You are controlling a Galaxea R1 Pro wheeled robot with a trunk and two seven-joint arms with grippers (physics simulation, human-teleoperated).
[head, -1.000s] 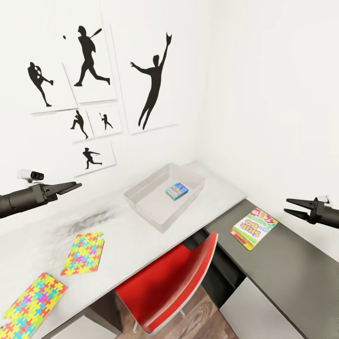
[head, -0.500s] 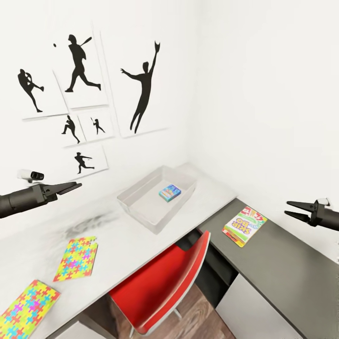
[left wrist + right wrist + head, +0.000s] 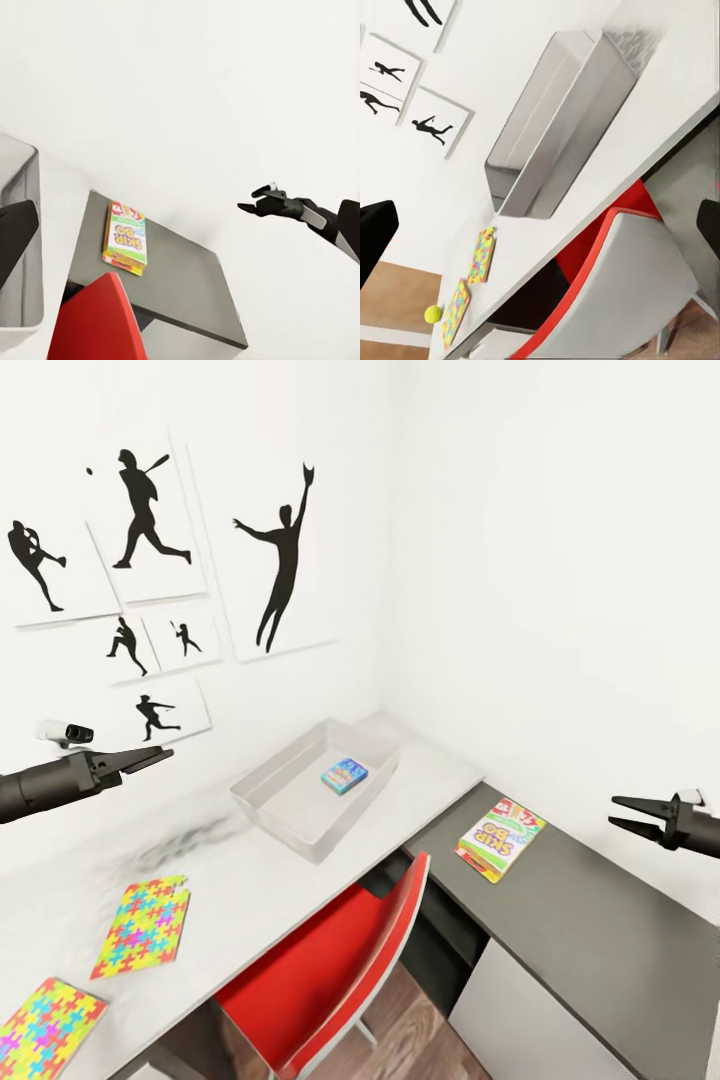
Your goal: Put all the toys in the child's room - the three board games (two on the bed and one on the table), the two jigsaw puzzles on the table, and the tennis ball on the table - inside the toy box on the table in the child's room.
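On the lower dark grey worktop section (image 3: pixel 590 920), the white-and-yellow SKIP BO game box (image 3: pixel 499 841) lies long side towards the shallow grey toy box (image 3: pixel 262 790), nearer your right claw (image 3: pixel 617 813), released and empty.

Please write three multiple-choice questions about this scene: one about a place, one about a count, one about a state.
1. Where does the SKIP BO box lie?
A. in the toy box
B. on the dark grey side section
C. on the chair

2. How many jigsaw puzzles lie on the pale table?
A. one
B. two
C. four

3. What does the right gripper hold?
A. nothing, it is open
B. a ball
C. a puzzle

Answers: 1 B, it rests on the dark lower surface. 2 B, two puzzle sheets show. 3 A, its fingers are spread with nothing between.
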